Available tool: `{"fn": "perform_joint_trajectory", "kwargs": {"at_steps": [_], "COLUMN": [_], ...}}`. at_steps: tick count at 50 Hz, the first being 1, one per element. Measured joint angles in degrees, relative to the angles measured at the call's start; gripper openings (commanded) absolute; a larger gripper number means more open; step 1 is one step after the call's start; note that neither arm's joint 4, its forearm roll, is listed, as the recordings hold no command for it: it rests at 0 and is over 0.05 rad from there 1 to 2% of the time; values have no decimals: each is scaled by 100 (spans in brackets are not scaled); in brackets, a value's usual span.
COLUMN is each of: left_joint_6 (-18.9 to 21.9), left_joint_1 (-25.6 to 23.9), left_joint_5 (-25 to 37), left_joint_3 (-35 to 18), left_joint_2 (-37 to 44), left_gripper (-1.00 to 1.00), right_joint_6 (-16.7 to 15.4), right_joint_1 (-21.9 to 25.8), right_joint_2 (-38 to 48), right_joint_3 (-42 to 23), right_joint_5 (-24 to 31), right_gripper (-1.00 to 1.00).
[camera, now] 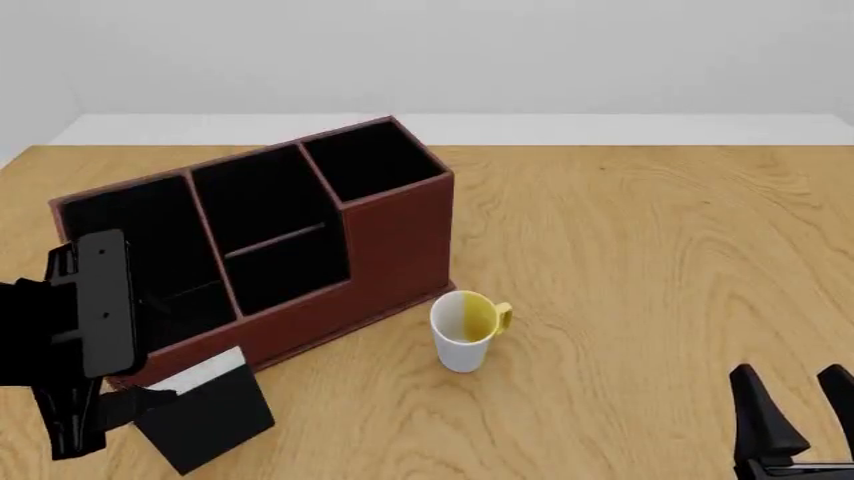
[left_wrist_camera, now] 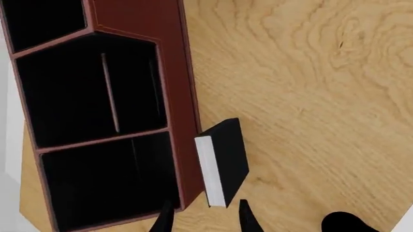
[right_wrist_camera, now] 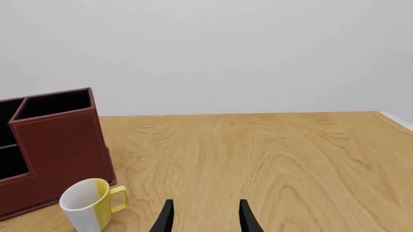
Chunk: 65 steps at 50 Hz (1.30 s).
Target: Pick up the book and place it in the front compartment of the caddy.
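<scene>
The book (left_wrist_camera: 223,162), black with a white page edge, stands tilted on the table just outside the caddy's (left_wrist_camera: 177,72) low front wall. In the front view the book (camera: 207,415) is at the near left, in front of the caddy (camera: 400,240). My left gripper (left_wrist_camera: 205,215) is open, with its fingers still above the book and not yet around it; in the front view it (camera: 140,402) is right beside the book. My right gripper (camera: 791,388) is open and empty at the near right, and shows the same in its wrist view (right_wrist_camera: 205,210).
A white mug (camera: 465,330) with a yellow inside stands in front of the caddy's right end, also seen in the right wrist view (right_wrist_camera: 87,205). The caddy (right_wrist_camera: 61,140) sits at the left of the wooden table. The table's left edge lies close to the left arm.
</scene>
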Motion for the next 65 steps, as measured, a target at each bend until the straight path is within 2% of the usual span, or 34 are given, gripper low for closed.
{"fn": "perform_joint_trajectory", "kwargs": {"at_steps": [11, 23, 35, 65], "left_joint_6": [-362, -734, -1023, -847], "left_joint_1": [-141, -243, -302, 254], "left_joint_5": [-399, -978, -1474, -2084], "left_joint_3": [175, 682, 1127, 1617], "left_joint_2": [195, 322, 437, 645], "left_gripper": [100, 100, 100, 100], "right_joint_6": [-15, -37, -53, -91], "right_joint_1": [-3, 1, 4, 39], "right_joint_2": [251, 807, 976, 674], "right_joint_3": [4, 15, 25, 51], "right_joint_5": [-255, -815, -994, -703], "right_gripper": [100, 100, 100, 100]}}
